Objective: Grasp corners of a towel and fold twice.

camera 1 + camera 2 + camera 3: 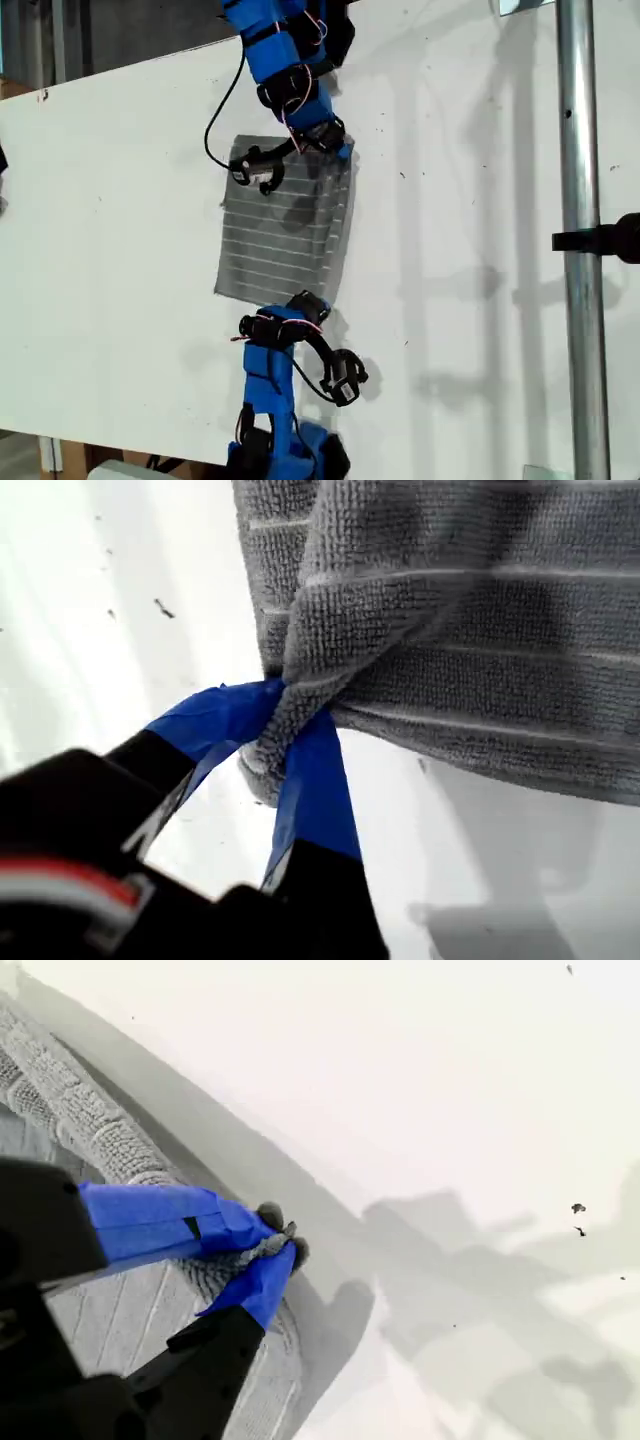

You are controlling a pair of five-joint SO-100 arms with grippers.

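grey ribbed terry towel [285, 235], my first hand [285, 725] and second hand [270, 1250] each pinching a bunched corner

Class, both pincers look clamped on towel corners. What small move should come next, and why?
Probably lift both corners a little and start carrying them together across the towel. My first gripper pinches bunched cloth, my second gripper pinches an edge tip, and most of the towel lies flat on the table, unfolded.

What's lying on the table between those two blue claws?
Only the towel itself. In the exterior view the grey striped cloth spans the whole stretch between the two grippers, each pinching one of its corners; nothing else sits on it.
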